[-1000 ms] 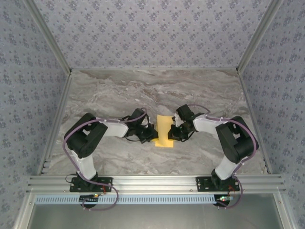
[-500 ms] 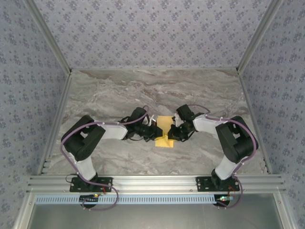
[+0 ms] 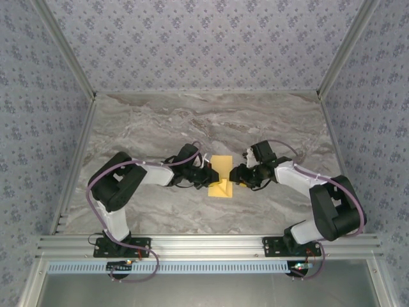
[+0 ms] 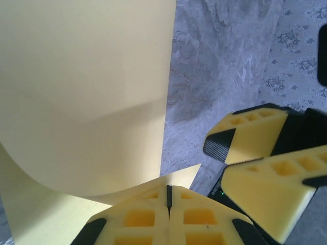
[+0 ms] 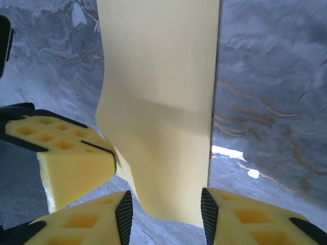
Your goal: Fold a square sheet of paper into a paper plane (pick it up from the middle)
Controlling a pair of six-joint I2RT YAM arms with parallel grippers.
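Looking past my two grippers, I see bare marble table (image 3: 160,121) ahead of them and out to either side, with the patterned walls (image 3: 204,38) well beyond. The tight spot is between the fingertips, where the grippers face each other with just the square sheet of paper (image 3: 222,165) between them. The sheet has straight long edges and one corner being folded over, and it bows up off the table at the end nearest my left gripper (image 4: 168,193). That gripper is pressed together and pinches the near edge of the sheet between its pads. My right gripper (image 5: 166,198) stands spread, one finger on each side of the sheet's near end. The paper hangs loose in the gap with its right edge just beside my right finger (image 5: 255,219), though I cannot tell whether they touch.
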